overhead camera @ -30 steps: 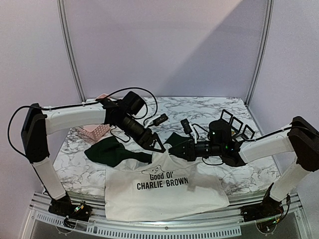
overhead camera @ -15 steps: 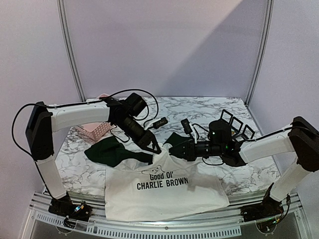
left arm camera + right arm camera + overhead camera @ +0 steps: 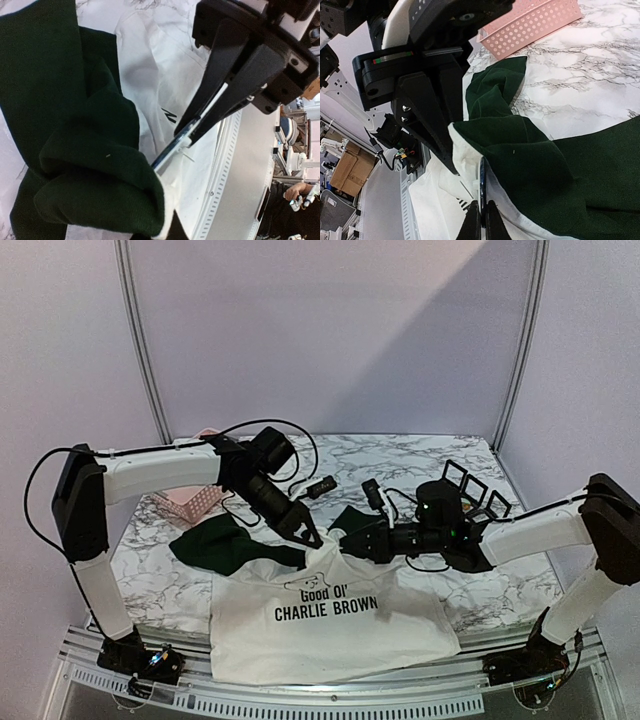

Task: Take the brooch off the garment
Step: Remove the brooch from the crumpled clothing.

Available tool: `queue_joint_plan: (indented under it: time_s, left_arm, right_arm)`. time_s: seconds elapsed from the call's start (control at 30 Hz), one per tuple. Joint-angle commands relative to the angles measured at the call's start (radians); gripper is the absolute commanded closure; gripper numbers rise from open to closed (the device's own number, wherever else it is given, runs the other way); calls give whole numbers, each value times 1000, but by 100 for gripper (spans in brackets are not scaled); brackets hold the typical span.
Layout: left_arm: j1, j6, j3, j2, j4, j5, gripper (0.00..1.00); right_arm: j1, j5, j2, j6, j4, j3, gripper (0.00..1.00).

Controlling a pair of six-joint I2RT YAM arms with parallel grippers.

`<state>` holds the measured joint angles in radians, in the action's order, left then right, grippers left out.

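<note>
Right wrist view: both grippers closing on one fold

I am clamping my right gripper (image 3: 480, 216) fully closed. Its two fingers are pressing together on the brooch (image 3: 481, 184), which is showing edge-on as a thin bluish sliver rising straight out of my fingertips. I am pinching with my left gripper (image 3: 309, 534) as well, its fingers drawn in on a raised fold of the garment (image 3: 437, 200). The white cloth is bunching just beside the brooch. The two sets of fingertips are sitting very near each other, and I cannot tell whether they are touching.

Bare marble table (image 3: 600, 75) is lying open beyond my right fingers, with the pink basket (image 3: 530, 22) sitting well apart past it. On the other side, the table's slotted metal rail (image 3: 220, 170) is running near my left fingers.

The garment's white body is spreading from both sets of fingertips toward that rail, with the print facing up. One dark green sleeve is draping over the pinched fold, right against the brooch.
</note>
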<state>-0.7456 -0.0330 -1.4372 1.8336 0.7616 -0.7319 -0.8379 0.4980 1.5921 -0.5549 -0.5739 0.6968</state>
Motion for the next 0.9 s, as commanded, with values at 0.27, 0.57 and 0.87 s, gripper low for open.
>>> queue_joint_plan:
  time_s: [0.27, 0.57, 0.87]
  left_arm:
    - [17, -18, 0, -9, -33, 3, 100]
    - [31, -38, 11, -22, -60, 2, 100]
    - [37, -46, 15, -26, -71, 1, 100]
  right_arm:
    - [-13, -98, -44, 78, 139, 31, 100]
    - [-14, -103, -50, 66, 137, -4, 100]
    - [-15, -118, -43, 57, 117, -26, 100]
